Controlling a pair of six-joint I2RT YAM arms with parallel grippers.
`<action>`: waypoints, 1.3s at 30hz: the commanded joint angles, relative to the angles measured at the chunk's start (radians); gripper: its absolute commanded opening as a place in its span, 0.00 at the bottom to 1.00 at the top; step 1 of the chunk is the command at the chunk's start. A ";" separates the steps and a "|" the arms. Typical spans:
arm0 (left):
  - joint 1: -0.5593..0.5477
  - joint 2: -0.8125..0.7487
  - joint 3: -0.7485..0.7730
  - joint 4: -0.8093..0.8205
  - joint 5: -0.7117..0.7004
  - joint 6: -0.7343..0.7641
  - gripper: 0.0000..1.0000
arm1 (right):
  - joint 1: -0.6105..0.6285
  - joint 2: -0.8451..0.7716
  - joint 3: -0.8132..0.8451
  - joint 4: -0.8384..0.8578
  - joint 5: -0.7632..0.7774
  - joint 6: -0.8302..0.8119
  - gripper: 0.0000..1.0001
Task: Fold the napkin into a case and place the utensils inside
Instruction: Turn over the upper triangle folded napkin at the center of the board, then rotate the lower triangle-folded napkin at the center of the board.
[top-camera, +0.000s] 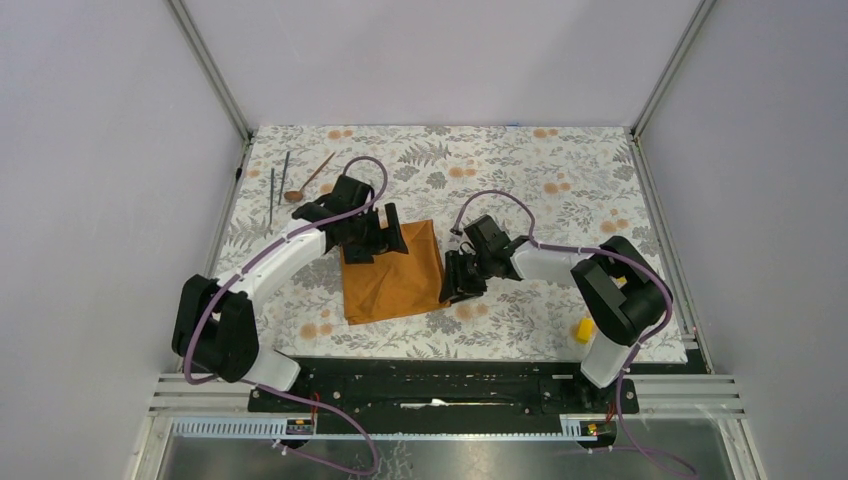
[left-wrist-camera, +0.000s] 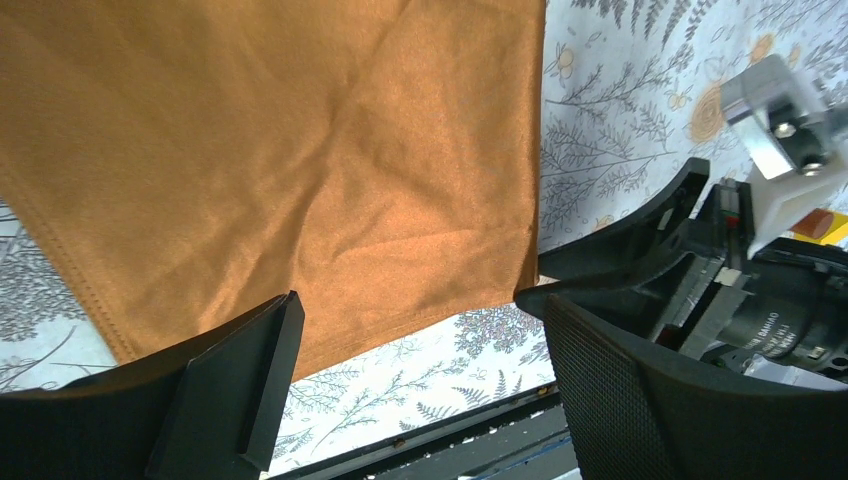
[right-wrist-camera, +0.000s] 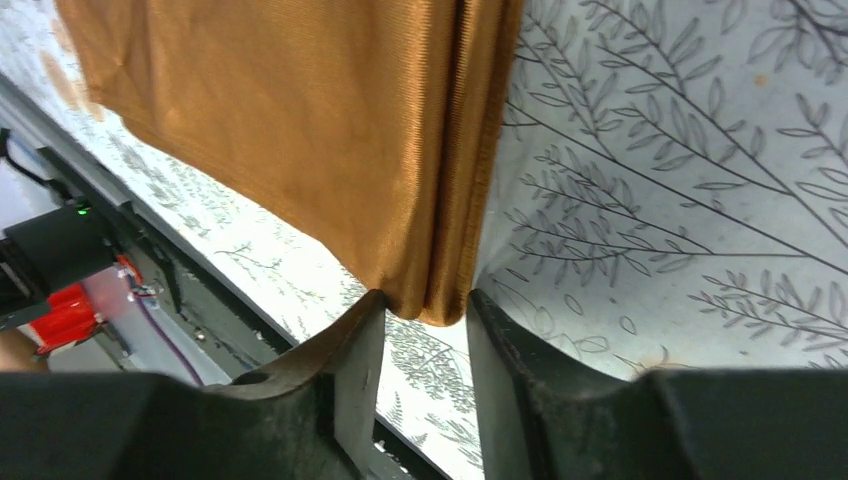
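Napkin (top-camera: 395, 275), rust-orange, lies folded on the tablecloth (top-camera: 560, 170). The right gripper (right-wrist-camera: 425, 300) is closing on its near right corner, jaws narrowed on the doubled edge, apparently to draw the next fold. The left gripper (left-wrist-camera: 410, 330) hovers wide open, empty, over the napkin's left side. A spoon (top-camera: 313, 176) and rods (top-camera: 272, 190) lie far left.

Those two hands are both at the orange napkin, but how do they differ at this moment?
The left hand has its fingers spread wide, while the right hand has its fingers close together. The left hand grips nothing, whereas the right hand is closing on the folded edge of the napkin. The left hand is at the napkin's far left part, and the right hand is at its right edge. Both hands are black and two-fingered.
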 joint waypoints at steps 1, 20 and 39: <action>0.016 -0.054 -0.019 0.010 -0.031 0.027 0.95 | 0.007 0.040 0.028 -0.178 0.110 -0.106 0.39; 0.220 -0.167 -0.164 0.064 0.086 0.002 0.98 | -0.142 0.180 0.256 -0.393 0.152 -0.335 0.00; 0.311 0.155 -0.023 0.379 0.413 -0.182 0.90 | -0.272 0.564 1.225 -0.747 0.517 -0.592 0.57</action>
